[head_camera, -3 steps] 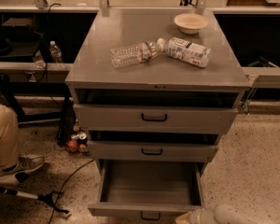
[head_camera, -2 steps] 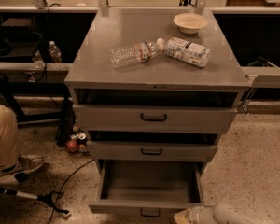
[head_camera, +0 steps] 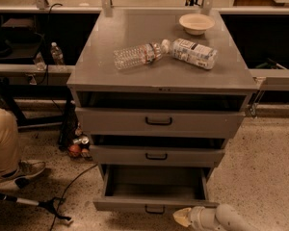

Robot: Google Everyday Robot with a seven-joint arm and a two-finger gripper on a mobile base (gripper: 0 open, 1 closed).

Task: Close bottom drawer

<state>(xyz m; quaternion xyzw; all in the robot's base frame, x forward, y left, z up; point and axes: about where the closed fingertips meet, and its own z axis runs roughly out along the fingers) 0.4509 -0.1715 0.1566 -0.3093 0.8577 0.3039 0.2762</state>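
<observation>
Camera view: looking down on a grey cabinet [head_camera: 111, 42] with three drawers. On its top, a clear plastic bottle [head_camera: 137, 55] lying on its side, cap end near a labelled plastic bottle, also on its side; behind them, near the back right corner, a pale bowl [head_camera: 196, 23], upright. Below, top drawer [head_camera: 111, 121] and middle drawer [head_camera: 115, 155], each pulled out a little. Lowest, the bottom drawer [head_camera: 154, 186] pulled well out, plain grey inside, its small black handle [head_camera: 155, 209] at the centre of the front panel. At the lower edge, right of that handle and just in front of the panel, the pale gripper [head_camera: 184, 217], pointing left; open or shut, cannot tell, and nothing seen held. On the floor at left, a trousered leg [head_camera: 4, 143], a shoe [head_camera: 19, 172] and a black cable [head_camera: 72, 182]
</observation>
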